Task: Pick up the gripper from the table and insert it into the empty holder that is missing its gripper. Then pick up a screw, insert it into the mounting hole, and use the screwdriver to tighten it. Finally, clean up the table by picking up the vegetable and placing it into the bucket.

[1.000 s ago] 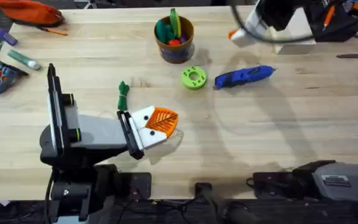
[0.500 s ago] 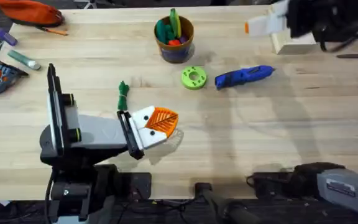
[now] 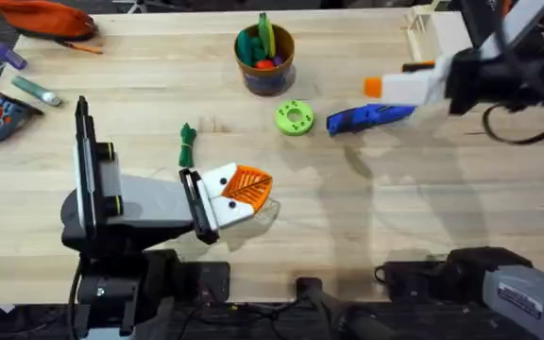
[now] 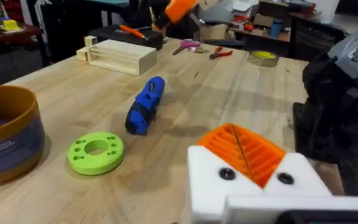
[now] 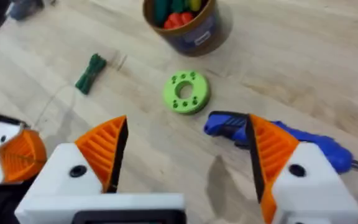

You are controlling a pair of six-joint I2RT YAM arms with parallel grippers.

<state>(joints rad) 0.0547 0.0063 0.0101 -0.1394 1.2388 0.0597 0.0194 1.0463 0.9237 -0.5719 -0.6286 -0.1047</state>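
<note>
- Right pincer (image 5: 188, 152): jaws spread wide, nothing between them, hovering above the bench (image 3: 442, 198).
- Directly beneath it, partly under one orange fingertip: the screwdriver (image 5: 322, 148), lying flat on its side, free of anything else.
- Just beside the screwdriver's blunt end: green disc (image 5: 186, 92); farther out from the pincer, the bucket (image 5: 188, 31), already stuffed with toy pieces.
- Well away from the right pincer, close to the left one: the vegetable (image 3: 188, 144), loose on the wood.
- Left pincer (image 3: 248, 184): resting low on the bench, orange pads pressed together, gripping nothing.
- Judging by looks: screwdriver stiff, smooth plastic, chunky and probably the heaviest piece here; round body likely to roll or twist if pinched near an end.
- Best hold: across the thick middle of the barrel, jaws square to its length, narrow tip left free.
- Vegetable probably light and a little soft; best pinched across its slim middle, gently.
</note>
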